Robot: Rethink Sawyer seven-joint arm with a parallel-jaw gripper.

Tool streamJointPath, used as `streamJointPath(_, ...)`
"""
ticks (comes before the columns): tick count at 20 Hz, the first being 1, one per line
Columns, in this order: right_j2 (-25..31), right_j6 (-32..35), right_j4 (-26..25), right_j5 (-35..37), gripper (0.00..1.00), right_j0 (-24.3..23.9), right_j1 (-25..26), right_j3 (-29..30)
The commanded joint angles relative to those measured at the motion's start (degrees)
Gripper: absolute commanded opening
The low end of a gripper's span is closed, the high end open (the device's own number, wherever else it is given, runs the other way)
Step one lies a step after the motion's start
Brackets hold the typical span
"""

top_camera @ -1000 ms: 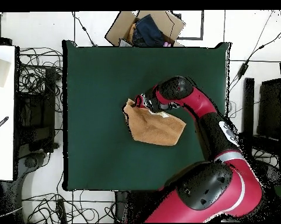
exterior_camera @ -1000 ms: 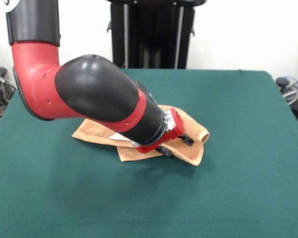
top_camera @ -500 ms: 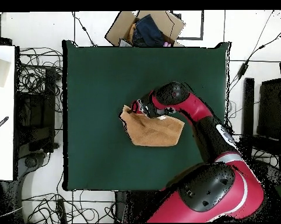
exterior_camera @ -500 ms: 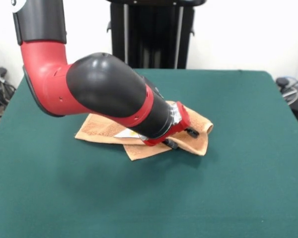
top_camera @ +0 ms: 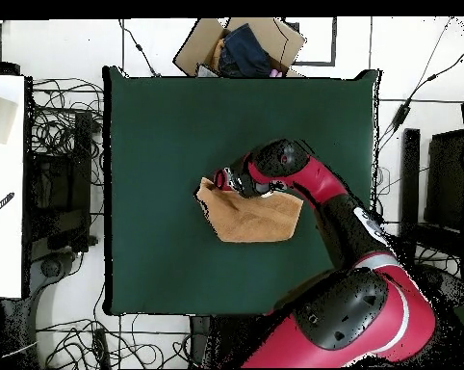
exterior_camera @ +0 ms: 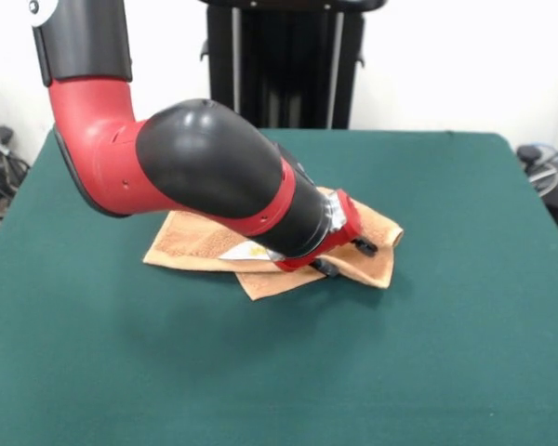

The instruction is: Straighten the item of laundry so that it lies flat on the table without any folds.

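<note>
A: Where is the towel (exterior_camera: 367,265)?

B: Near the middle of the green worktop (exterior_camera: 446,353), crumpled and doubled over itself. In the front view one layer sticks out under another at the lower edge, and the right-hand end is rolled up into a raised fold.

A: And the gripper (exterior_camera: 344,257)?

B: Low over the towel's right-hand part, at the end of the red and black arm (exterior_camera: 214,177), which slants down across the cloth and hides its middle. Its dark tips sit right against the fabric beside that raised fold. In the overhead view the gripper (top_camera: 231,180) is at the towel's (top_camera: 250,217) upper left corner.

A: Pinching the cloth, or spread?

B: Spread, though the wrist covers much of it.
</note>
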Motion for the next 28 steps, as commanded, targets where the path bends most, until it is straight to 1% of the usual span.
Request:
streamJointPath(1,3.95,1.70,0.46,-5.04,1.00,-0.20,0.30,4.56)
streamJointPath(2,3.71,2.49,0.66,-5.61,0.00,-0.23,0.06,5.04)
streamJointPath(7,2.98,4.60,1.48,-5.10,0.00,0.51,-0.17,4.30)
streamJointPath(11,3.11,4.81,2.23,-4.03,0.00,0.62,0.16,3.10)
streamJointPath(13,2.99,4.65,2.50,-2.49,0.00,0.92,0.47,2.02)
streamJointPath(16,2.59,4.56,3.00,2.26,0.00,2.01,1.12,-0.83)
streamJointPath(19,2.03,4.72,3.19,10.28,0.00,4.38,2.07,-7.95)
streamJointPath(21,1.70,3.86,2.42,14.57,0.00,5.39,2.90,-12.35)
streamJointPath(24,1.85,2.44,1.65,20.82,0.00,6.86,5.50,-19.47)
streamJointPath(28,2.16,0.91,0.52,26.67,0.00,8.40,8.69,-27.63)
